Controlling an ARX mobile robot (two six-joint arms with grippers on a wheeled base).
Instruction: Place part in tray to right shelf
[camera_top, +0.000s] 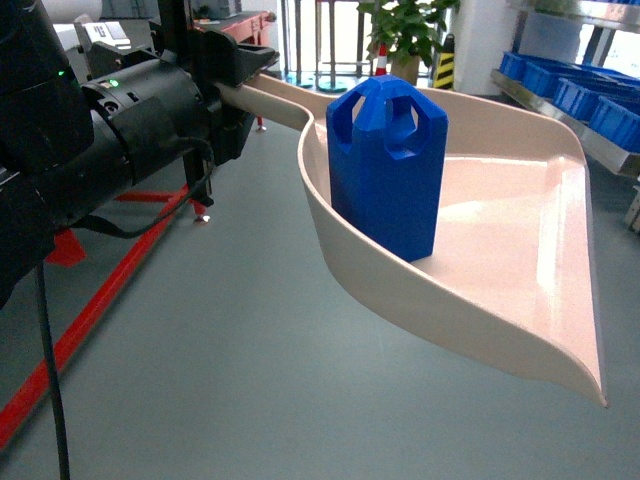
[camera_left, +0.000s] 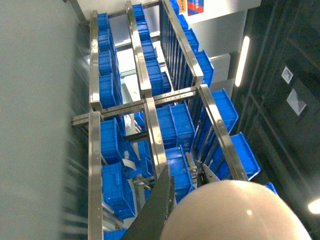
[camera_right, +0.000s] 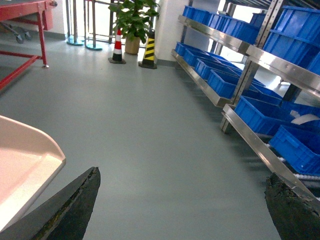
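Left fingers (camera_top: 245, 62) clamped on the tray's (camera_top: 520, 250) straight beige handle, glossy scoop held above grey floor (camera_top: 200, 380), chamfered blue part (camera_top: 388, 170) upright near its back wall, right fingers (camera_right: 80, 205) spread wide, empty, steel right shelf (camera_right: 260, 55) with ribbed crates (camera_right: 300, 145) beyond

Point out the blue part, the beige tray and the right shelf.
part (camera_top: 385, 175): head view, on its broad front face.
tray (camera_top: 520, 270): head view, on the bare floor of the scoop.
right shelf (camera_right: 287, 67): right wrist view, on the steel front rail of an upper level.
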